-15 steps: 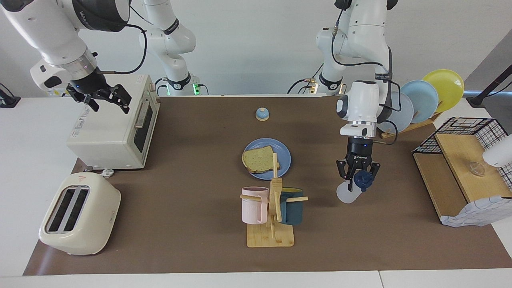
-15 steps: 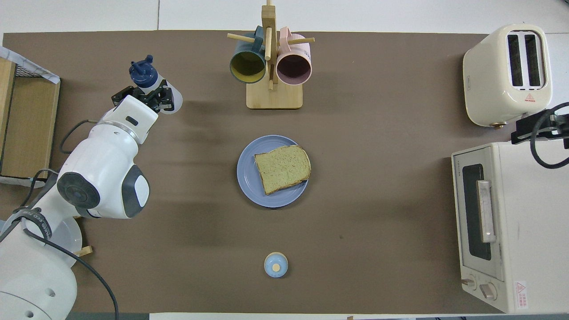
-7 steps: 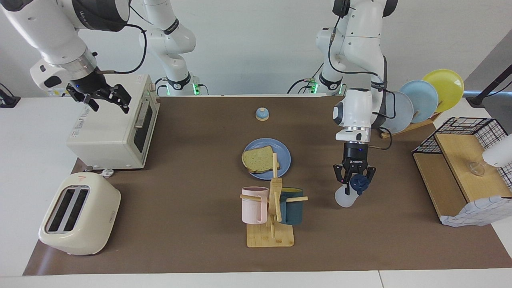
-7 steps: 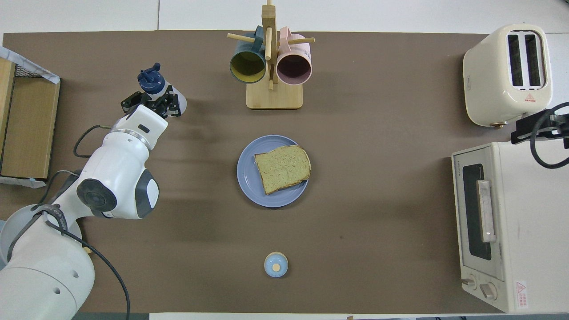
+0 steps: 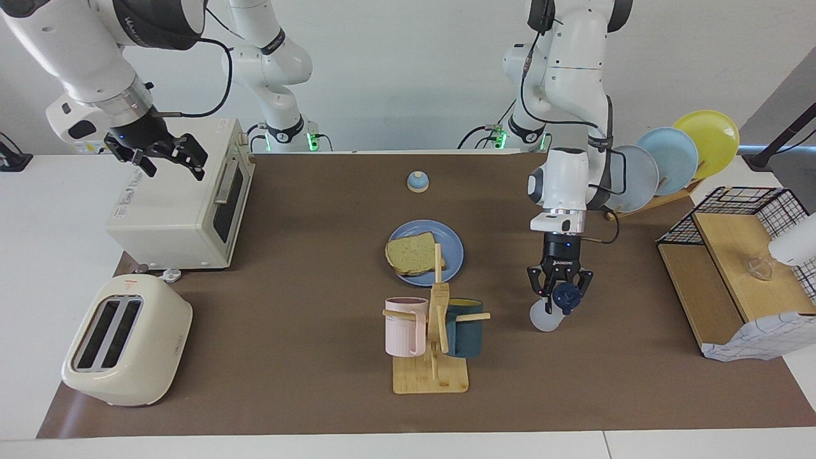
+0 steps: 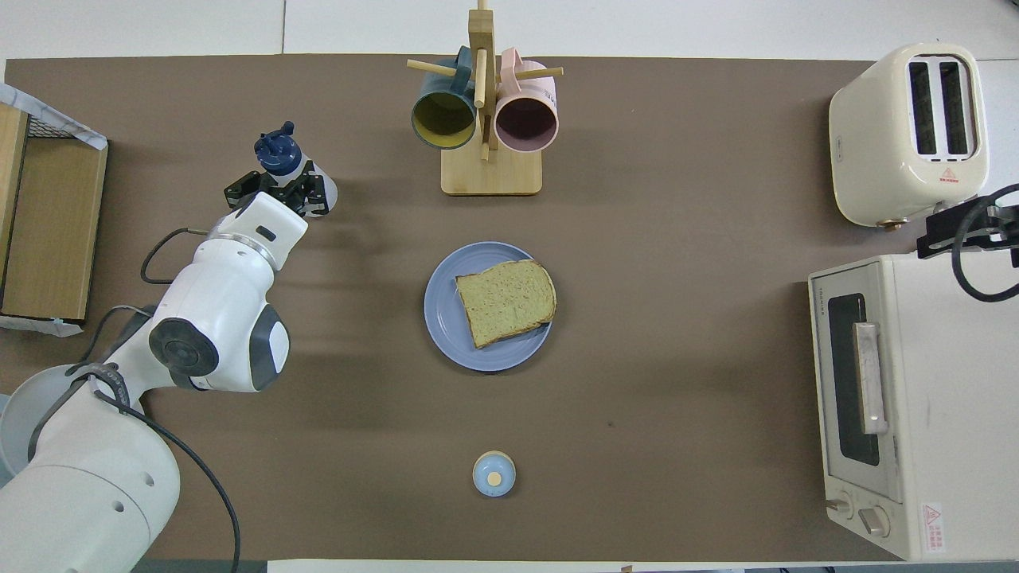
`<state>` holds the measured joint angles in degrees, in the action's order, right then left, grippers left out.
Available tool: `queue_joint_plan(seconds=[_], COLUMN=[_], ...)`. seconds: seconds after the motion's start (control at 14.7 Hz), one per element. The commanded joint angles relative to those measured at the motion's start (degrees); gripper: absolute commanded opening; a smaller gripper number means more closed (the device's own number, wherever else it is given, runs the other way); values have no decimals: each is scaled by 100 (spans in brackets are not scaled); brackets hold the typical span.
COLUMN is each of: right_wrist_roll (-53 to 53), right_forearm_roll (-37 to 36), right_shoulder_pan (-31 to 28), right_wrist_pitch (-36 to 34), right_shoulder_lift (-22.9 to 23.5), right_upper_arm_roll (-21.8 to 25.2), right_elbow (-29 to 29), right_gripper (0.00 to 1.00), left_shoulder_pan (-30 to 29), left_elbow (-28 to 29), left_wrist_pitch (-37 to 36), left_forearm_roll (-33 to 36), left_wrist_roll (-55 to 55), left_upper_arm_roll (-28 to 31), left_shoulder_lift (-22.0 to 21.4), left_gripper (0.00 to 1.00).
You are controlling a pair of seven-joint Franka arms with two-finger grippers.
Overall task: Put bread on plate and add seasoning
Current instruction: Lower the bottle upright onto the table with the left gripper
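A: Left hand (image 5: 556,294) clamps the seasoning (image 5: 549,310), tilted, above the table toward the left arm's end. Bread (image 5: 413,254) already lies on the plate (image 5: 454,254).

B: Right hand (image 5: 167,155)?

A: Spread apart, waiting over the toaster oven (image 5: 178,210). Next, likely: let go of the seasoning there.

A thick slice of pale green speckled bread with a tan crust (image 5: 415,254) lies flat on a round medium-blue plate (image 5: 452,250) at mid-table. A translucent white plastic seasoning bottle (dark navy flip-top cap) (image 5: 549,310) hangs tilted above the mat, toward the left arm's end.
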<state>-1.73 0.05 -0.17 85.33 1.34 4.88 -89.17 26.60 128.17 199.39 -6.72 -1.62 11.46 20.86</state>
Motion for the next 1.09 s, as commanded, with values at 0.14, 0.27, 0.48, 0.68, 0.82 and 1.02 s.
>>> queue_joint_plan(seconds=[0.14,0.27,0.48,0.68,0.82,1.02], right_wrist_roll=[94,94,94,94,94,94], right_forearm_roll=[118,118,118,118,118,118], right_shoulder_pan=[-44,-36,-27,-36,-27,-27], right_wrist_pitch=[-7,-7,-7,-7,-7,-7], right_shoulder_lift=[-90,-90,-90,-90,-90,-99], right_upper_arm_roll=[-14,-14,-5,-5,-14,-14], right_elbow=[-109,-118,-118,-109,-118,-109], right_gripper=[100,100,100,100,100,100], left_shoulder_pan=[56,64,29,21,3,-6], left_elbow=[7,24,33,42,42,68], left_wrist_pitch=[144,153,144,144,135,135], left_forearm_roll=[-40,-40,-40,-40,-40,-40], left_wrist_roll=[30,22,13,4,-5,-5], left_upper_arm_roll=[58,49,49,49,49,49], left_shoulder_lift=[50,41,41,33,33,15], left_gripper=[22,34,43,68,98,100])
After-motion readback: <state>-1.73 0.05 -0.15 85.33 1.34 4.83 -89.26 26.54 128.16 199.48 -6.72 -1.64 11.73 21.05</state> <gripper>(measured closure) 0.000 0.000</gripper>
